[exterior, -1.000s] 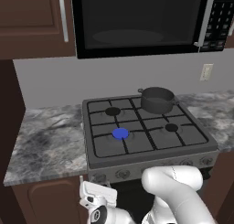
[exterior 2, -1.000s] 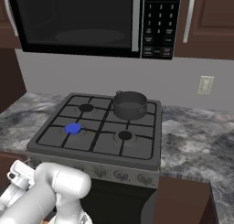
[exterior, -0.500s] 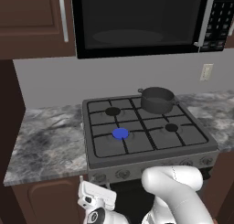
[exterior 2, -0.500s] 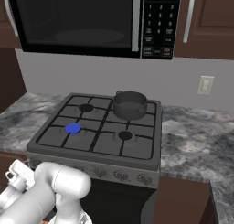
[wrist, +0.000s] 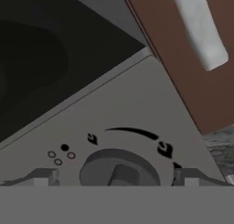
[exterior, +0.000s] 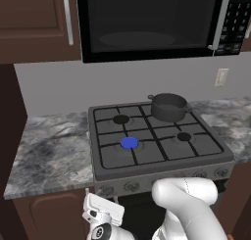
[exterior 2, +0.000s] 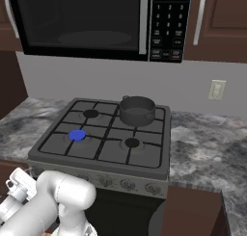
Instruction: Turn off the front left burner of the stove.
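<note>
The front left burner (exterior: 129, 143) (exterior 2: 76, 135) glows bright blue among the black grates of the stove (exterior: 166, 168) (exterior 2: 103, 169). My white hand (exterior: 102, 210) (exterior 2: 18, 184) hangs low before the left end of the stove's knob row. In the hand view, a round grey knob (wrist: 119, 166) with a raised bar fills the lower middle, under a black arc marking. My gripper (wrist: 116, 178) is open, with one fingertip on each side of the knob and apart from it.
A dark pot (exterior: 168, 107) (exterior 2: 137, 110) stands on the back right burner. A black microwave (exterior: 147, 23) hangs above. Marble counters (exterior: 54, 151) (exterior 2: 202, 143) flank the stove. A brown cabinet door with a white handle (wrist: 199, 29) is beside the knob panel.
The hand has crept a touch to the left. The burner stays blue, and the pot has not moved.
</note>
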